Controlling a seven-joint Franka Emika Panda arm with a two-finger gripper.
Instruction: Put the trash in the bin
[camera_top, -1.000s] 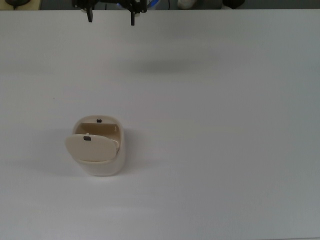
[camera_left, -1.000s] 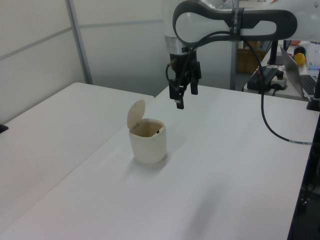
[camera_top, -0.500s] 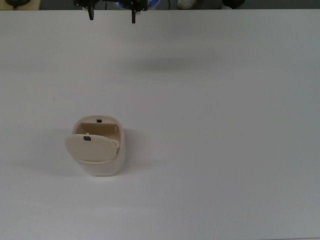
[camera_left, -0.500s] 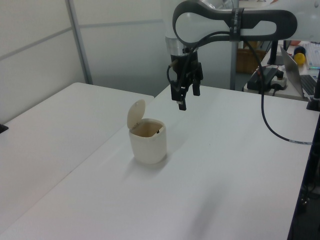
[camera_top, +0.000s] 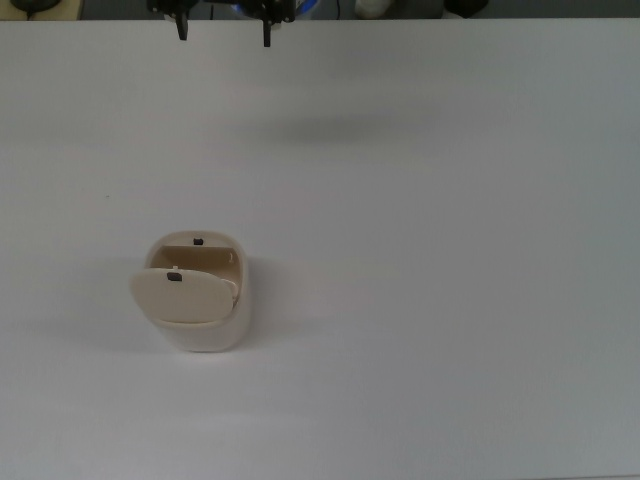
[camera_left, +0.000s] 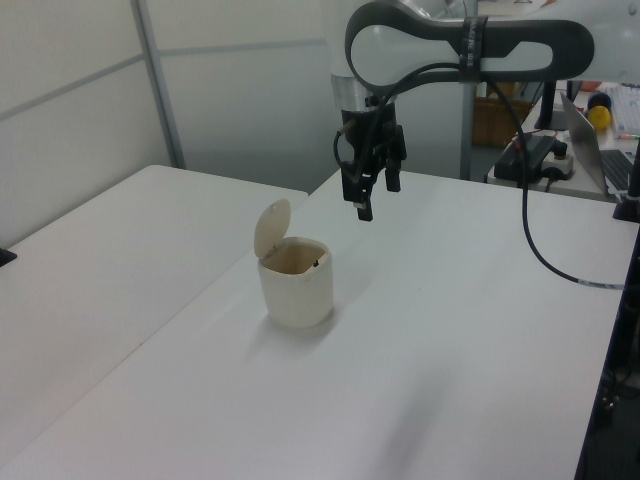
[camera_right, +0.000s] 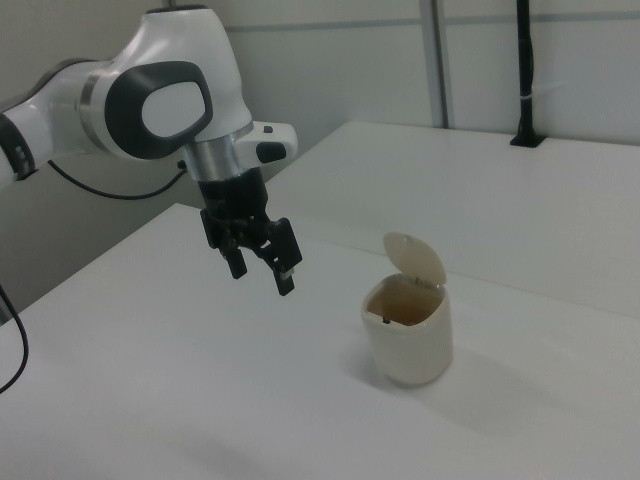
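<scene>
Against the frames a second ago, the black two-finger pincer (camera_left: 372, 196) has stayed at the same height and shifted only slightly sideways, clear of the small cream-beige rounded plastic bin (camera_left: 296, 283); over the last half second it barely moved. It hangs above the white surface (camera_left: 440, 330), well apart from the bin, fingers spread wide with nothing between them. The bin has not shifted; it stands upright with its swing flap lid tipped open. In the top view only the two fingertips (camera_top: 181, 27) show at the top edge, the rest cut off. The paper wad is nowhere visible; whether it lies inside the bin cannot be told.
</scene>
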